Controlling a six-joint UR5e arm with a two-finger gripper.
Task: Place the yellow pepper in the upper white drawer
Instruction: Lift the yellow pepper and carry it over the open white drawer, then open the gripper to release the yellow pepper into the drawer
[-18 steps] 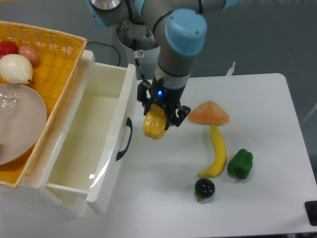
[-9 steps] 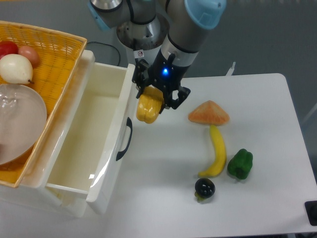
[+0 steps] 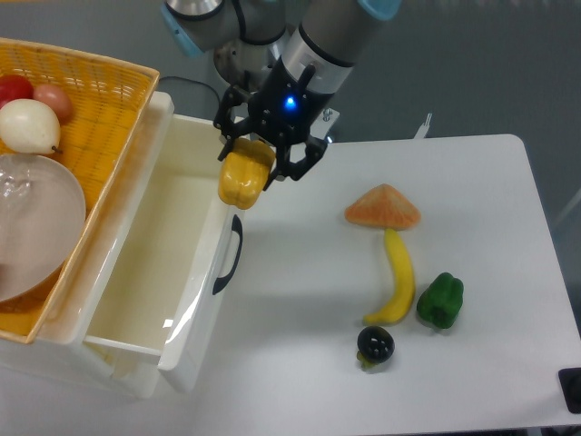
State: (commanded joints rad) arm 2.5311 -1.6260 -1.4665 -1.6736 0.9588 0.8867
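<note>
While its jaws stay clamped on the yellow pepper [image 3: 242,178], the gripper [image 3: 263,168] hangs at upper centre. The pepper overlaps the front wall of the open upper white drawer [image 3: 145,272].

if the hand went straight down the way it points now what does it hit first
Likely the drawer's front wall: the hand points down, and the pepper it holds hangs about over that edge, though depth is unclear from one view.

yellow pepper [image 3: 242,179] in fingers [image 3: 229,148], seemingly above drawer front [image 3: 221,254]
</note>
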